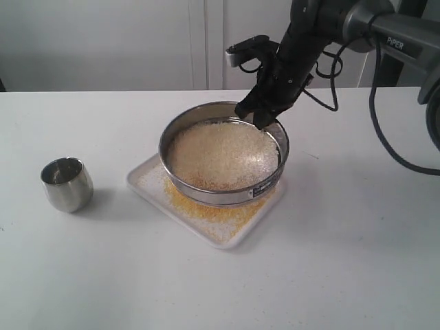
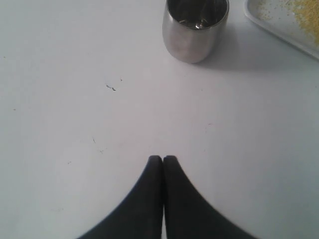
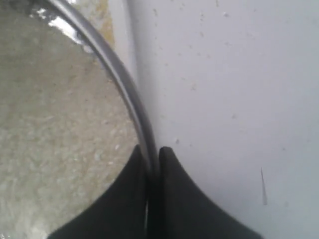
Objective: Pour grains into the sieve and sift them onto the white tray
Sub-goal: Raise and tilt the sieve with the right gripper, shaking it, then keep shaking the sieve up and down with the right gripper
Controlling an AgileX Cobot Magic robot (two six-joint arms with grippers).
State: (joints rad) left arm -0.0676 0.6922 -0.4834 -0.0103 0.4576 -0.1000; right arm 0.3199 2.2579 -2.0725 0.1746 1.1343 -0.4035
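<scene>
White tray, lower centre on the table, catches yellow grains beneath the sieve, whose upper-right rim the right gripper pinches shut while the left gripper hangs closed and empty, and rough shaking could slip that thin grip or fling grains off-tray.

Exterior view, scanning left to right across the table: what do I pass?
Steel cup → sieve → black cable at the right edge. The white tray and right claw overlap the sieve, so they are left unplaced.
</scene>
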